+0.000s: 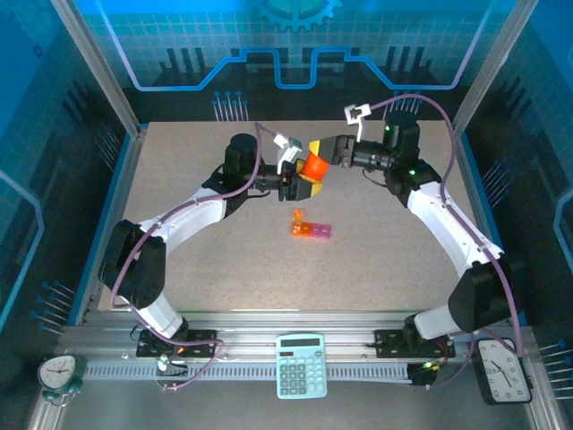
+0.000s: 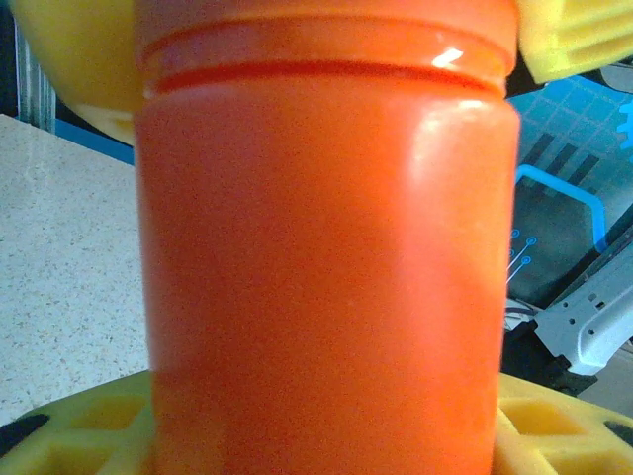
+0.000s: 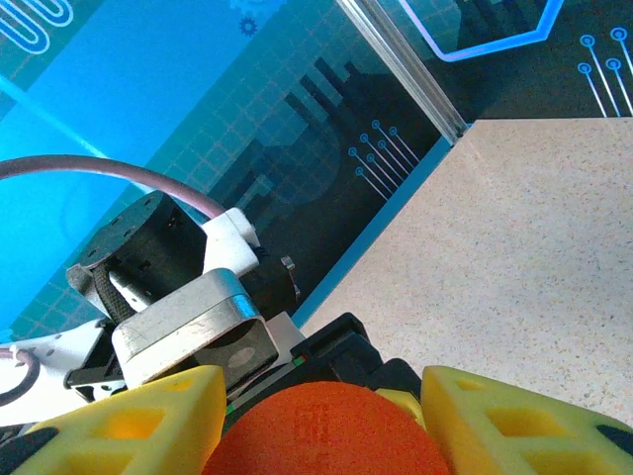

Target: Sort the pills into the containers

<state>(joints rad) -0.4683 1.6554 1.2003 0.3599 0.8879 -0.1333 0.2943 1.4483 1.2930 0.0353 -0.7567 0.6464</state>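
In the top external view, a small strip of joined orange and pink translucent plastic containers (image 1: 311, 229) is seen lying on the speckled beige desk (image 1: 197, 161) near its middle, well apart from both arms. Beyond the strip, an orange cylindrical plastic bottle (image 1: 313, 167) is held above the desk. It is clamped at its lower end by the left tool (image 1: 303, 182), and the right tool (image 1: 315, 152) is set on its upper end. A pale green calculator (image 1: 301, 365) is seen on the metal rail at the near edge.

In the left wrist view, the bottle (image 2: 326, 277) is gripped low down between the left tool's yellow fingers (image 2: 84, 435). The right tool's yellow fingers (image 2: 579, 40) are pressed against both sides of the ridged top.

In the right wrist view, the bottle's round orange cap (image 3: 326, 435) is enclosed between the right tool's fingers (image 3: 129, 426), closed on it. The desk (image 3: 534, 247) is seen behind.
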